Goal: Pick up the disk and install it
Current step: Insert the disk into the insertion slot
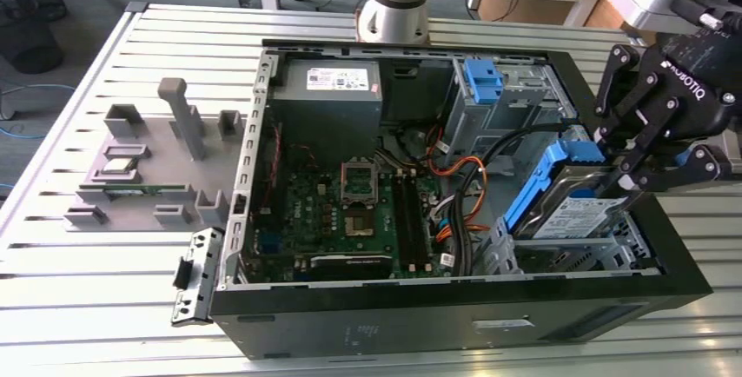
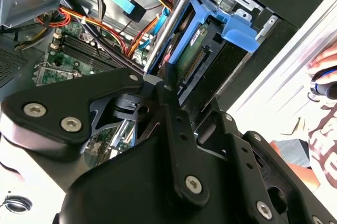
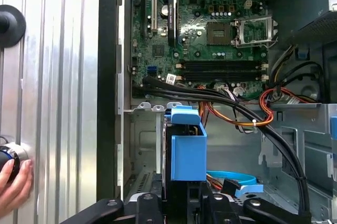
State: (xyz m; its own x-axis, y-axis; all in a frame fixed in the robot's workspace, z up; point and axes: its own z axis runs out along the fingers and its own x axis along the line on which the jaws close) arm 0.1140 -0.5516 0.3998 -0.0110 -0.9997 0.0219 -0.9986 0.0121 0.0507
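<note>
A slatted metal counter [image 1: 93, 281] carries an open black computer case [image 1: 464, 320] lying on its side, with a grey slotted parts holder [image 1: 151, 177] just beside it toward the exterior view's left.

disk [image 1: 583, 213]: silver and blue | end effector [image 1: 623, 182]: black | motherboard [image 1: 347, 208]: green

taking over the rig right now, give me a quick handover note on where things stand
Gripper: shut on the disk, holding it tilted by its upper end.
Disk: over the metal drive bay, at the exterior view's right end of the open computer case. I cannot tell if its lower end touches the bay.
Done: disk picked up and at the bay.
Left: disk not yet seated in the bay.
Note: a person's hand is beside the case.
</note>
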